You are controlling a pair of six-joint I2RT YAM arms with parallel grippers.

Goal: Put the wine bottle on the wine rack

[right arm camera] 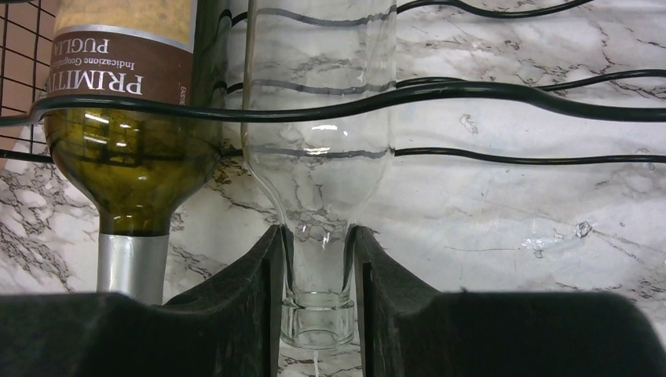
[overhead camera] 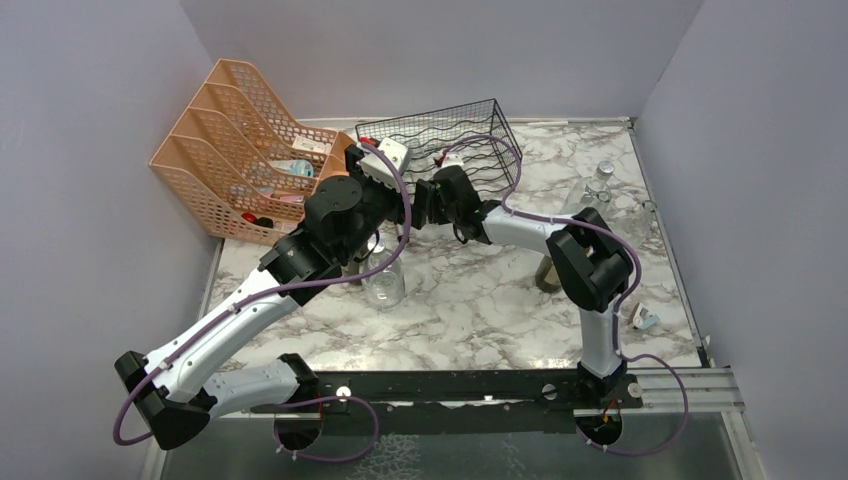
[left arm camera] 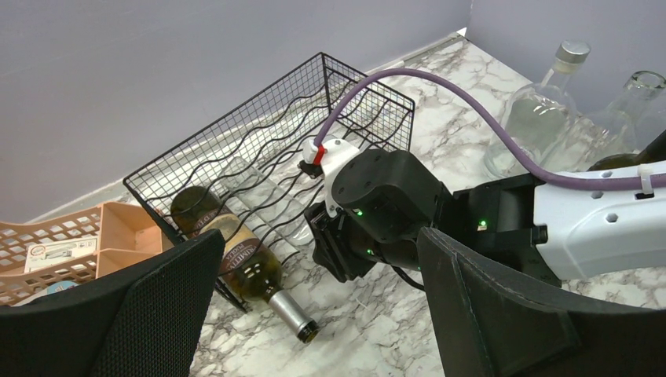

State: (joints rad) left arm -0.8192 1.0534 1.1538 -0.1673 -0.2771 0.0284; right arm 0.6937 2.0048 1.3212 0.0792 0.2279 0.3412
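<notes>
Closest to us in the right wrist view, the right jaws are clamped on the neck of the clear bottle point(right arm camera: 318, 118), with one black finger point(right arm camera: 236, 314) pressed against each side of it. This bottle lies on its side, neck toward the camera, and its body reaches in among the wavy wires of the rack point(right arm camera: 510, 90), one of which crosses over it. We cannot tell whether it rests on a tier. Just beside it at 9 o'clock lies the green bottle point(right arm camera: 126, 157), which has a brown label and a silver-sleeved neck that also points outward. In the left wrist view the left jaws stand wide apart above the marbled desk point(left arm camera: 377, 330), and their mesh-faced fingers point(left arm camera: 118, 314) sit at 7 and 5 o'clock of the frame, touching none of the bottles. Past them we see the green bottle's neck poking out of the rack's open front, with the right arm point(left arm camera: 393, 196) at 3 o'clock of it. From the top view the rack sits at 12 o'clock on the desk. The peach organizer point(overhead camera: 230, 150) is just beside it at 10 o'clock, and two clear bottles point(overhead camera: 598, 185) stand close together at 2 o'clock. Another clear bottle point(overhead camera: 385, 278) stands near the desk's middle, at 6 o'clock of the left arm point(overhead camera: 340, 205).
</notes>
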